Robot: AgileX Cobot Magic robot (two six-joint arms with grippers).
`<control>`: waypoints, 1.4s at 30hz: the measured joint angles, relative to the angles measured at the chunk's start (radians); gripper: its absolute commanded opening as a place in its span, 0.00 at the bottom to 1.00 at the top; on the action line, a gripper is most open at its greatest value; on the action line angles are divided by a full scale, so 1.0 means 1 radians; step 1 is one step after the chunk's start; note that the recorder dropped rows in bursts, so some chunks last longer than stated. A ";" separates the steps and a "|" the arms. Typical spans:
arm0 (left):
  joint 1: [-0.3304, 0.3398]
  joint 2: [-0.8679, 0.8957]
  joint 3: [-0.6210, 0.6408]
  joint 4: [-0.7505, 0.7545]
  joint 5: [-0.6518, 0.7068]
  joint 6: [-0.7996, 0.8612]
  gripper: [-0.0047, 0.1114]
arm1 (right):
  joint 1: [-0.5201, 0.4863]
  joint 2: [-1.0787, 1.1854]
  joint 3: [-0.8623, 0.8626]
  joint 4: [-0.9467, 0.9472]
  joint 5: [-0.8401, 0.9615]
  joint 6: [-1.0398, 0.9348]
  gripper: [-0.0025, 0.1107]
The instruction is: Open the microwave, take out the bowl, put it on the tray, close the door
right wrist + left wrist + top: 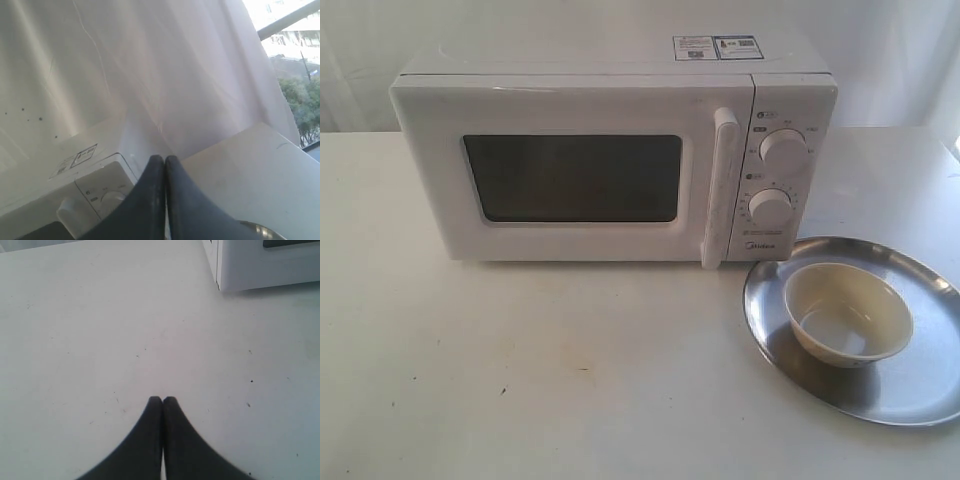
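The small round cream bowl point(848, 313) sat in the large shiny silver metal tray point(920, 395) on the worktop point(520, 380), beside the white boxy microwave point(790, 95), whose white windowed door point(570, 178) seemed fully latched. Every step looked done, so the next move called only for staying clear. The left tool point(162, 401) and right tool point(165, 159) were each pinched closed, holding nothing.

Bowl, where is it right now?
In the exterior view, the bowl sits on the tray at lower right, by the dial end of the microwave.
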 measured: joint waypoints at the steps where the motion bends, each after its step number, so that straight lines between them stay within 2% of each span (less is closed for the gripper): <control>1: 0.000 0.000 0.000 0.000 0.000 0.000 0.04 | 0.000 -0.023 0.024 0.000 -0.016 -0.025 0.02; 6: 0.000 0.000 0.000 0.000 0.000 0.000 0.04 | -0.065 -0.133 0.174 0.000 -0.203 -0.104 0.02; 14: 0.000 0.000 0.000 0.000 0.000 0.000 0.04 | -0.380 -0.151 0.396 -0.036 -0.718 -0.130 0.02; 19: 0.000 0.000 0.000 0.000 0.000 0.000 0.04 | -0.533 -0.151 0.471 -0.059 -0.793 0.004 0.02; 31: 0.000 0.000 0.000 0.000 0.000 0.000 0.04 | -0.552 -0.151 0.471 -0.415 -0.781 0.171 0.02; 37: 0.000 0.000 0.000 0.000 0.000 0.000 0.04 | -0.552 -0.151 0.471 -0.519 -0.783 0.288 0.02; 42: 0.000 0.000 0.000 0.000 0.000 0.000 0.04 | -0.552 -0.151 0.471 -0.533 -0.790 0.301 0.02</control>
